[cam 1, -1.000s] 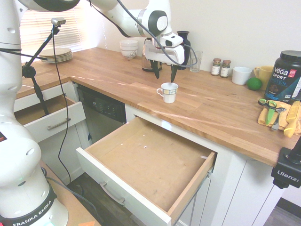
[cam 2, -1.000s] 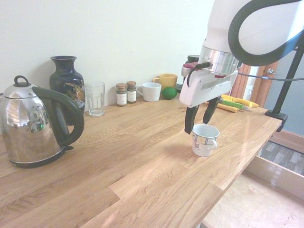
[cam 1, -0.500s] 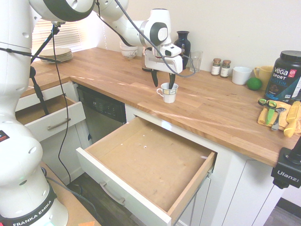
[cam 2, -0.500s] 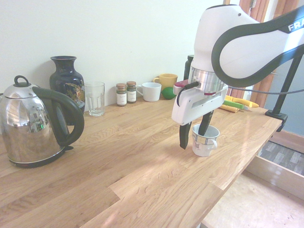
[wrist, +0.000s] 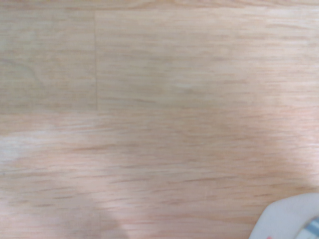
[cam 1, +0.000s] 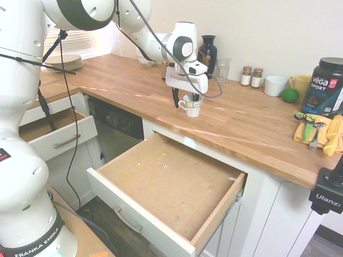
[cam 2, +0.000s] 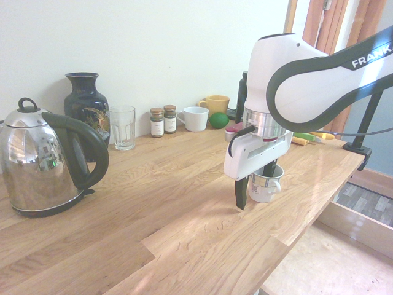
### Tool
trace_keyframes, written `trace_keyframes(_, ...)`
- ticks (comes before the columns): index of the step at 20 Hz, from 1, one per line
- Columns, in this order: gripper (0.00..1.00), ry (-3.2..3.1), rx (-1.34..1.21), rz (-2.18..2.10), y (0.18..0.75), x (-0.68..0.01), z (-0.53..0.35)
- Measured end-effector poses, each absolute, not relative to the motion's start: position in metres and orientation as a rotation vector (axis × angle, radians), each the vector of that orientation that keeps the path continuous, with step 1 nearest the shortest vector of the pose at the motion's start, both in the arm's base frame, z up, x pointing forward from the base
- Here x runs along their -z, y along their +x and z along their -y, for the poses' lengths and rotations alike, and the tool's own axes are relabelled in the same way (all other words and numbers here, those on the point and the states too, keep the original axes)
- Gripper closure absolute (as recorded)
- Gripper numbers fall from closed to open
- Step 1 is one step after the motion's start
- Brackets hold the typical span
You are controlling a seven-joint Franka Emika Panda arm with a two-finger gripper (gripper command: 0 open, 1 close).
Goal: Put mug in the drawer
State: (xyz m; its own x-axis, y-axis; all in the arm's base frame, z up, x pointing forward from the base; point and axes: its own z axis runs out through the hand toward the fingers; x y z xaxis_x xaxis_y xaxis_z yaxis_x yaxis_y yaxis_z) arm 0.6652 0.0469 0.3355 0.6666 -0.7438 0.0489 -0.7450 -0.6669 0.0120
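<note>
Grasp step in hand imo: mug (cam 2: 262,193) wall straddled by wide-open gripper (cam 2: 254,192), nothing gripped. Wall should be pinched next, then mug lifted toward drawer (cam 1: 171,182), lower than jaws.

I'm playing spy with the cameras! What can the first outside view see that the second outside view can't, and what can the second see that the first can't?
Only the first: the stack of plates and the dishwasher.

Only the second: reddish-brown wood in the background.

Both: the little patterned mug, the open drawer, the dark blue vase and the open pincer at the mug.
</note>
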Motion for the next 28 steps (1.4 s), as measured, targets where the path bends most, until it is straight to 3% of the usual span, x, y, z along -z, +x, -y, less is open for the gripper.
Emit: trace_keyframes(28, 1.00, 2.830, -0.073, 1.287, 0.6658, -0.3396, -0.0382)
